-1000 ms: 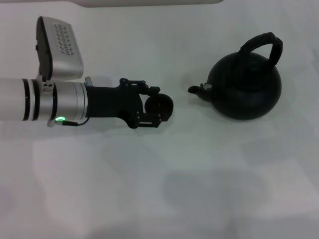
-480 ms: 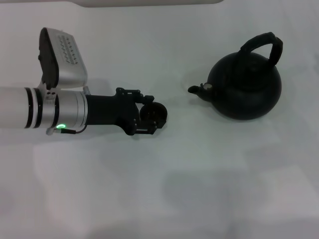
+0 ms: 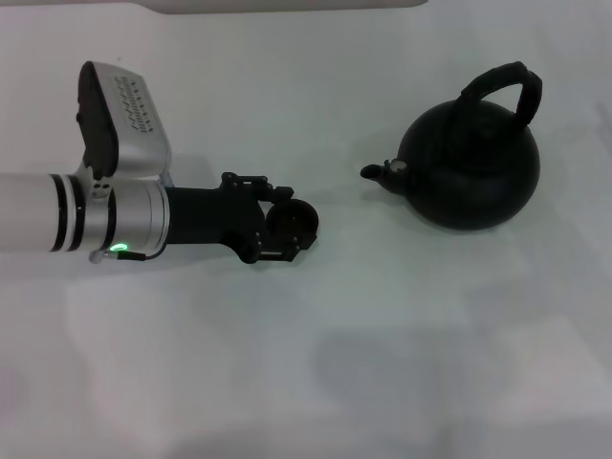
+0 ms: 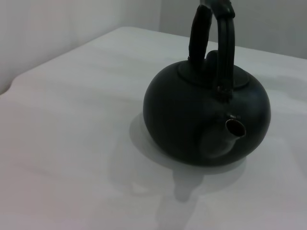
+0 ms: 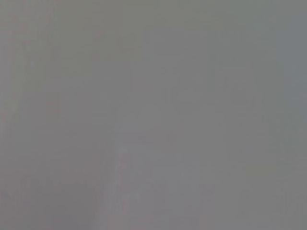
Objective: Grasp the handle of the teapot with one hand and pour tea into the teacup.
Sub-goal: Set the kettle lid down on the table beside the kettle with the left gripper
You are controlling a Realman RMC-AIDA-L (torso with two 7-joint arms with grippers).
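Observation:
The round matte black teapot [image 3: 470, 172] stands on the white table at the right, its spout [image 3: 375, 172] pointing left and its arched handle [image 3: 502, 81] rising over the top. My left gripper [image 3: 285, 224] reaches in from the left, shut on the small black teacup [image 3: 293, 220], which sits between its fingers left of the spout with a gap between them. In the left wrist view the teapot [image 4: 192, 124], its handle [image 4: 211, 38] and its spout [image 4: 232, 130] face the camera. The right gripper is out of view.
The white table [image 3: 382, 363] stretches wide in front of and around the pot. Its far edge [image 3: 287, 8] runs along the top of the head view. The right wrist view is plain grey.
My left gripper has come down toward the table, carrying the teacup with it. The teapot has not moved.

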